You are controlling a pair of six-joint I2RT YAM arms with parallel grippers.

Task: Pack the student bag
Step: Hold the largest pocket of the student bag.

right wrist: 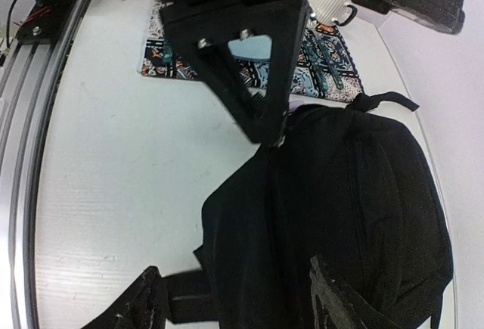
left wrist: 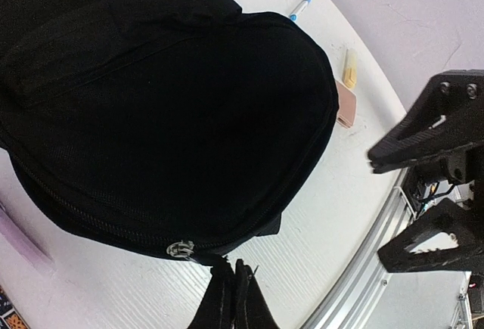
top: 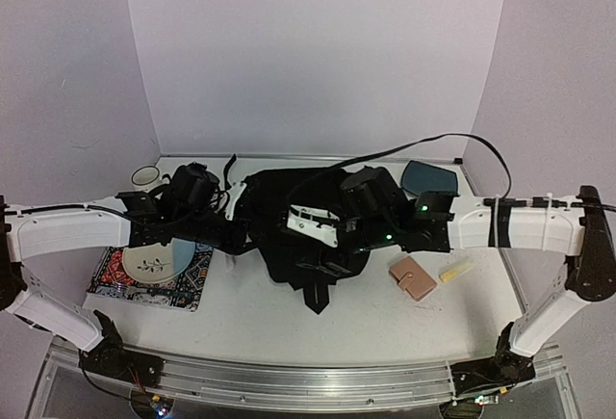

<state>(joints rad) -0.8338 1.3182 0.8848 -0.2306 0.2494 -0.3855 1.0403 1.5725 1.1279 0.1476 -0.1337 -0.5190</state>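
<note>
Student bag (right wrist: 355, 208) | lies directly below right tool (right wrist: 238, 306) | jaws spread

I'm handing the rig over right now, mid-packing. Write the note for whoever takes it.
Left end effector: shut, pinching the student bag at its edge beside the zipper pull.
Right end effector: open, above the bag, holding nothing.
Bag: mid-table, no opening visible.
Done: nothing seen packed.
Left: open the bag; pink wallet, yellow bar and pen lie on the table beside it.
</note>
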